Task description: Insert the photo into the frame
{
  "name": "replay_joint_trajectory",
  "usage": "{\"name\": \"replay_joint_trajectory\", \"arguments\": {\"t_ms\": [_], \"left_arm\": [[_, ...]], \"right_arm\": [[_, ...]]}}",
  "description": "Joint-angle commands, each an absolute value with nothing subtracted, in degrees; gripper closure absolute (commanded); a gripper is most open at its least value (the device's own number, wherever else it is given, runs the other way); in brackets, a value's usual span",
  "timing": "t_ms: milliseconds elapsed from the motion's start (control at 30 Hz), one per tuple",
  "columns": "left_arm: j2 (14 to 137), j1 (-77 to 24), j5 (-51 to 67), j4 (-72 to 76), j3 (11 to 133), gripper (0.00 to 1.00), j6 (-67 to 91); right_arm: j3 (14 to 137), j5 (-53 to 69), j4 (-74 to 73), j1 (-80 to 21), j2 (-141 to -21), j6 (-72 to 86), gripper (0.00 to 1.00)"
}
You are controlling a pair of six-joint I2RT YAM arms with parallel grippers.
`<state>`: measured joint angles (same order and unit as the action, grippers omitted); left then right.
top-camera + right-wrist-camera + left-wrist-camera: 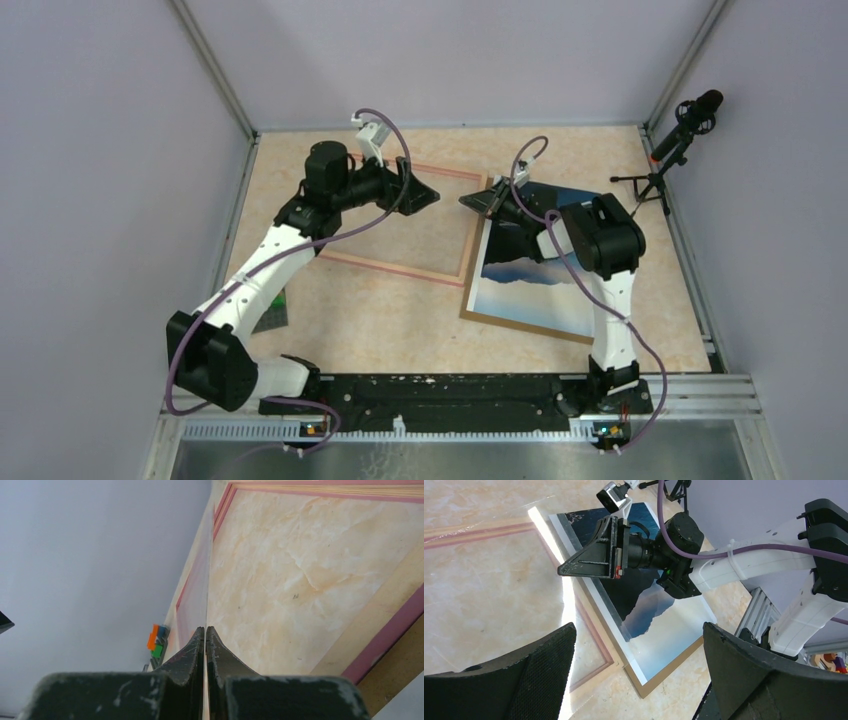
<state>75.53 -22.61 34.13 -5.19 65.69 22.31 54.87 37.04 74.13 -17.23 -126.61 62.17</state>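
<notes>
Robot lab cell, not a home or shop. Plain pale lavender wall panels (100, 150) box the space in on three sides, joined by bare silver aluminium corner posts (215, 70). Beige marble-pattern desk (400, 320) with a silver slotted aluminium rail (690, 385) along the near edge. Two white-and-black robot arms, left arm (260, 270) and right arm (605, 270), bolted there, purple cables (400, 150) looped along them. Black microphone (690, 115) on a small black tripod (650, 185) in the far right corner. Recording rig setup.
</notes>
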Motion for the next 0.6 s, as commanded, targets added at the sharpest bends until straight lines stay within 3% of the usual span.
{"name": "replay_joint_trajectory", "arguments": {"t_ms": [0, 567], "left_arm": [[75.3, -22.7, 33.5, -4.7, 68.1, 0.01, 21.1], [76.1, -22.7, 34.4, -4.1, 67.9, 0.01, 21.8]], "right_arm": [[58.5, 34.8, 79.1, -18.1, -127.2, 62.8, 1.00], [64.5, 26.7, 77.6, -20.8, -131.4, 67.1, 1.00]]}}
